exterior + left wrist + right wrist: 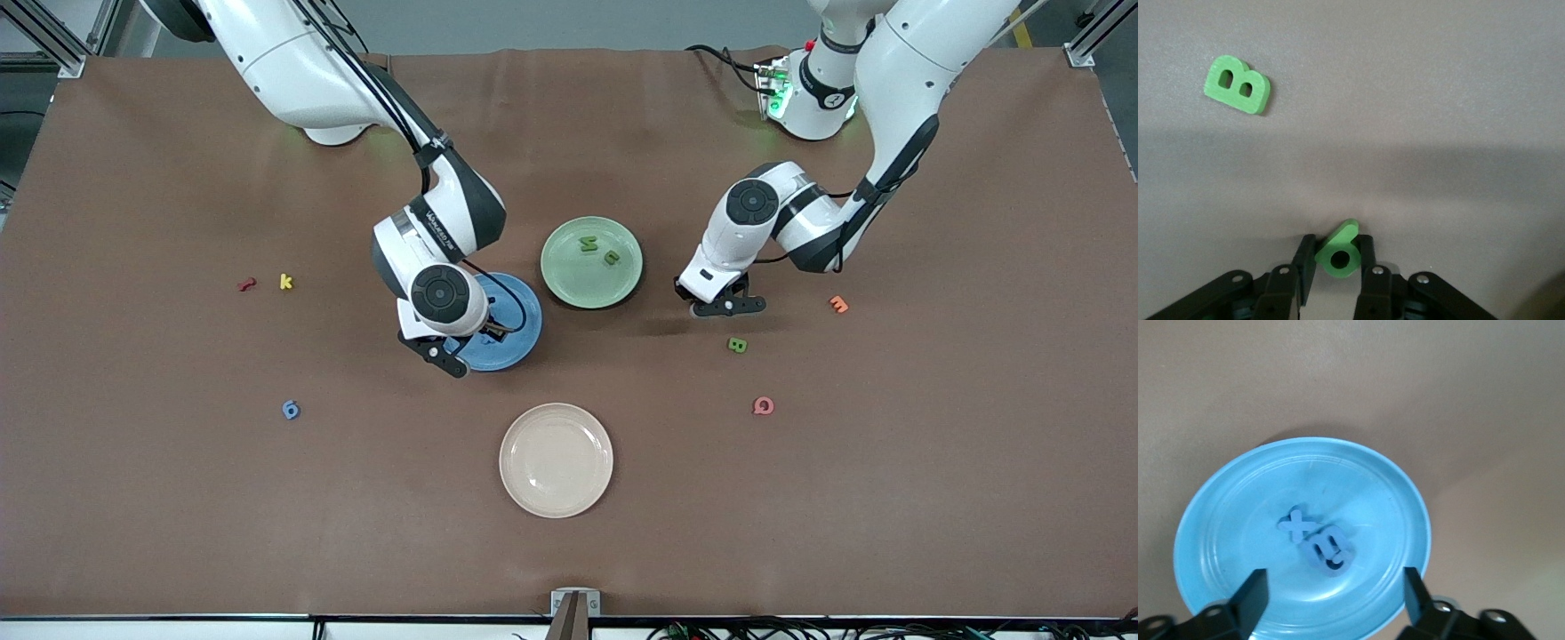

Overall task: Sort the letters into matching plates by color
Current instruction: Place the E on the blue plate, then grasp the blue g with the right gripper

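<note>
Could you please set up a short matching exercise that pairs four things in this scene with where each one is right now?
Things:
1. green 6
2. green B
3. blue X
4. blue 6

Places:
a. lying in the blue plate, under the open right hand
b. on the bare table toward the right arm's end
c. pinched in the left hand
d. on the table near the left hand

Pairs: 1-c, 2-d, 3-a, 4-b
</note>
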